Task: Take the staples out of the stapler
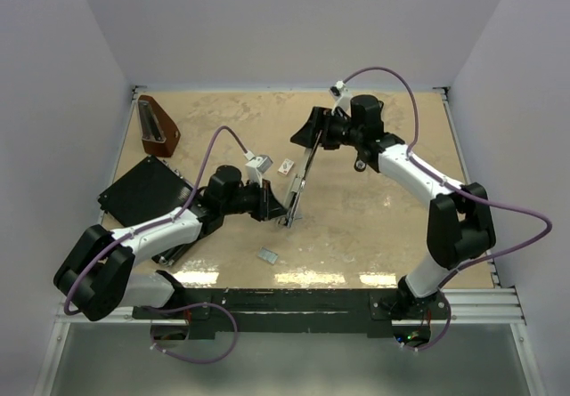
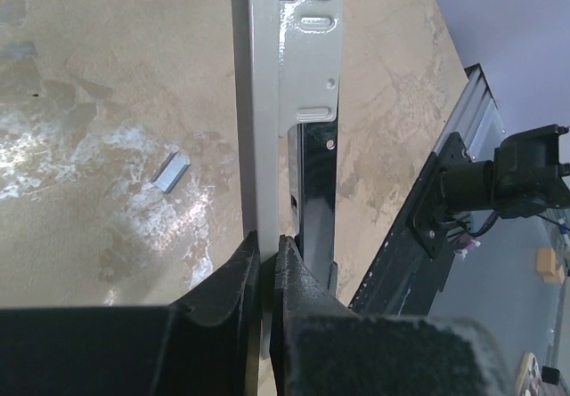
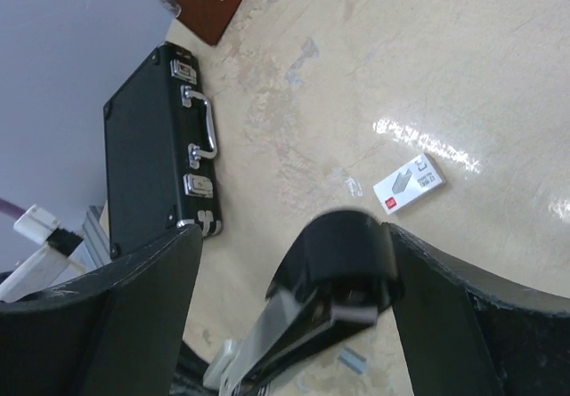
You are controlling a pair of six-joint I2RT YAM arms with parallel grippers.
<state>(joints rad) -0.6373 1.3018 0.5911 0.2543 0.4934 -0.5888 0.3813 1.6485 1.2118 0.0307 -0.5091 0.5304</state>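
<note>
stapler is clamped by left gripper at grey channel | right gripper is held wide apart around black arm | staples are seen on bench

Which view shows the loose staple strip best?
Left wrist: the strip lies plain and unblocked beside the stapler. Top external shows it tiny. Right wrist shows only a grey bit at the bottom, possibly it.

A mottled beige surface carries a brown wedge at its far left corner, with a flat black case just in front of it. A small white box lies near the middle, and a strip of staples toward the near edge.
</note>
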